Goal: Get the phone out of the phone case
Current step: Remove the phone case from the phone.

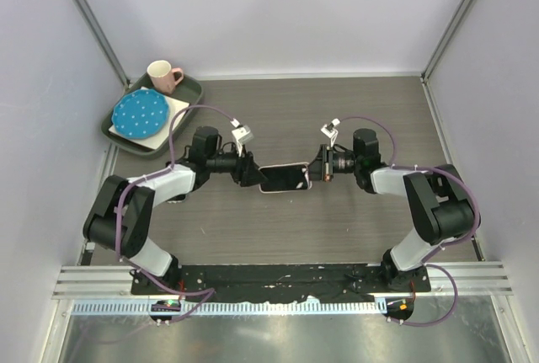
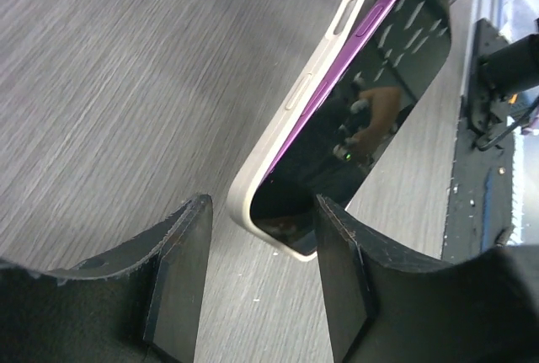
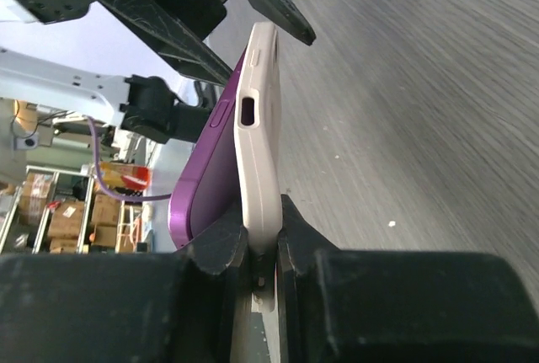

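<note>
Clamping right gripper hard on rim of soft cream rubbery phone case, pads pressed together w/ only the thin cream wall btw them. Presenting phone case edge-on to right wrist cam, small dark cut-out slot in its side facing lens. Showing slim purple phone w/ glossy black screen partly out of phone case at grip end: purple corner standing clear of cream wall, left of the pinch, outside the pads as far as visible. Seating deeper in phone case toward far end.

Spreading left gripper apart: black fingers wide, rounded far corner of phone case + purple phone poking in btw them. Leaving clear gap on one side; sitting right against other finger, touching or not – can't tell. Squeezing nothing on left.

Spanning mid-area of grey wood-grain table in top view, long axis running left-right, screen facing up, one gripper at each short end. Looking raised off surface; contact w/ table not clear.

Parking well apart at far-left corner: dark green tray carrying pink mug + blue white-dotted plate.
</note>
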You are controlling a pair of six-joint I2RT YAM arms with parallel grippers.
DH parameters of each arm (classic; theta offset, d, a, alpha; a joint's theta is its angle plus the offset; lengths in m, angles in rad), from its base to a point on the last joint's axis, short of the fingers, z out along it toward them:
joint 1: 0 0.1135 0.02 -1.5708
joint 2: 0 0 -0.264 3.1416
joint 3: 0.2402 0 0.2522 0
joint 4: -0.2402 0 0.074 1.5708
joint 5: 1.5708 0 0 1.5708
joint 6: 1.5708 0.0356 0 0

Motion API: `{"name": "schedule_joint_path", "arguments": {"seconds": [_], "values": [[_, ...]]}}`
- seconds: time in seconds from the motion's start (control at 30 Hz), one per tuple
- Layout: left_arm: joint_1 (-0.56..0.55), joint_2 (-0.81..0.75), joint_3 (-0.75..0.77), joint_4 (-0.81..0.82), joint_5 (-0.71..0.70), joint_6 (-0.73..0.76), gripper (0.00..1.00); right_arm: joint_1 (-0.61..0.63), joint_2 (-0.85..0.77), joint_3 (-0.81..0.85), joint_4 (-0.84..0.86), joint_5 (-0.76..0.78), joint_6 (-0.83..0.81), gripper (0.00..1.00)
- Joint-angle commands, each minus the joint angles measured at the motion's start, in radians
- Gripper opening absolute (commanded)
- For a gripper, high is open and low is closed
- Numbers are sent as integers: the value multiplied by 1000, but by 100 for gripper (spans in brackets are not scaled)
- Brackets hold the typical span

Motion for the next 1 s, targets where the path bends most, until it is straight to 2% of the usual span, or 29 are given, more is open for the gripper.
{"name": "schedule_joint_path", "arguments": {"seconds": [0.0,0.17,0.27,0.33,0.43,0.6,0.8,0.97], "values": [[-2,15,-15,64,-61,57,55,-5,-14,84,-311,51,-278,1],[-4,-40,-12,101,-78,69,57,-16,17,112,-383,136,-336,1],[-48,-77,8,46,-127,206,60,-19,49,150,-492,179,-367,1],[-117,-94,20,-17,-229,336,62,-19,57,163,-505,191,-357,1],[-184,-108,28,-28,-287,409,66,-19,52,166,-494,199,-330,1],[-280,-51,77,-50,-416,494,71,-19,63,178,-512,228,-313,1],[-346,36,151,-77,-443,544,71,-19,82,192,-545,231,-332,1],[-363,110,207,-103,-404,566,75,-17,80,201,-572,230,-355,1]]}}
